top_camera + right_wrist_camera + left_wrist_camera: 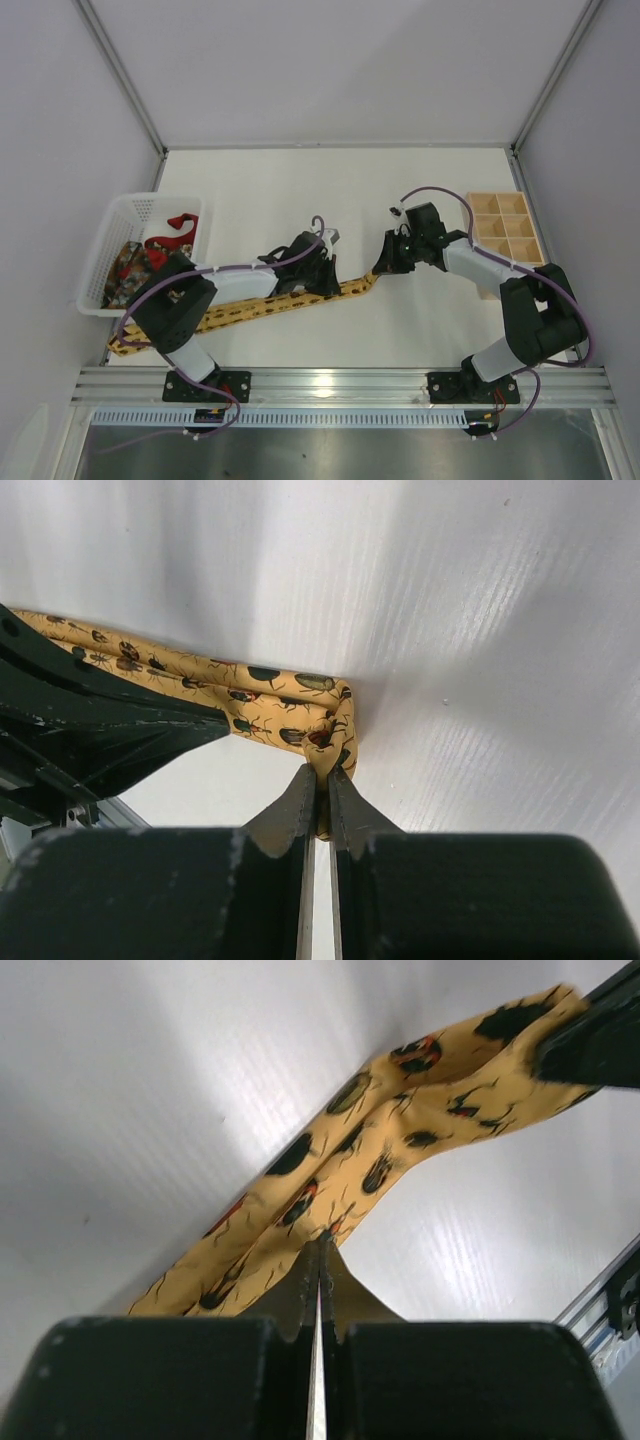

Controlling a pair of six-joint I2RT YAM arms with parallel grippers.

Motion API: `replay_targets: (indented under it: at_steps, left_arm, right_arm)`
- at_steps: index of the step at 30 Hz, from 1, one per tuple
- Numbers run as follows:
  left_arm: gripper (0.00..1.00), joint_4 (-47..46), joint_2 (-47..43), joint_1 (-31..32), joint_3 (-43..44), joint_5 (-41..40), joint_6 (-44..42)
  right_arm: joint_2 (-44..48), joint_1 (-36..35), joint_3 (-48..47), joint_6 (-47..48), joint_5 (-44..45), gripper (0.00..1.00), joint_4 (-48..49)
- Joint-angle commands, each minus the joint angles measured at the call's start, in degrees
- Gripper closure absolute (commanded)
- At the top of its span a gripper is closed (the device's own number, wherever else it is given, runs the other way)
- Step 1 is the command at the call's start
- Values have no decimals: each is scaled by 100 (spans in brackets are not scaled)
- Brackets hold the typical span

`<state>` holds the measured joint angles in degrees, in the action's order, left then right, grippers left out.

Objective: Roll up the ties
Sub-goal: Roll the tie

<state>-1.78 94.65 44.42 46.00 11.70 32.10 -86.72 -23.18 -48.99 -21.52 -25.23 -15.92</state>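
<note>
The yellow-gold tie (250,308) with small dark beetle marks lies diagonally across the table from near left toward the centre. My left gripper (325,278) is shut, with its tips (322,1245) just over the tie's edge (400,1150). My right gripper (385,268) is shut on the tie's folded end (322,772), with fabric (200,685) between the fingers. The two grippers are close together at the tie's right end. The red tie (178,225) and the dark patterned tie (128,265) lie in the basket.
A white mesh basket (95,270) stands at the left edge of the table. A wooden compartment tray (503,215) stands at the right edge. An aluminium rail (340,380) runs along the near edge. Each wrist view shows the other gripper close by.
</note>
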Motion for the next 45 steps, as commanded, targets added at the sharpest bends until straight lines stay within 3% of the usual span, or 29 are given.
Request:
replay_targets:
  at_steps: [1, 8, 25, 45]
  left_arm:
    - [100, 134, -421, -57, -222, -203, 86]
    - [100, 2, -755, -48, -487, -72, 121]
    - [100, -51, -219, -83, -162, -124, 200]
    - [99, -94, -79, -145, -284, -160, 279]
  right_arm:
    - [129, -38, -225, 113, 115, 100, -16]
    - [120, -38, -242, 16, 212, 100, -25]
    - [94, -178, -444, 25, 335, 100, -174]
    - [-820, -1154, -752, -239, 362, 97, 177]
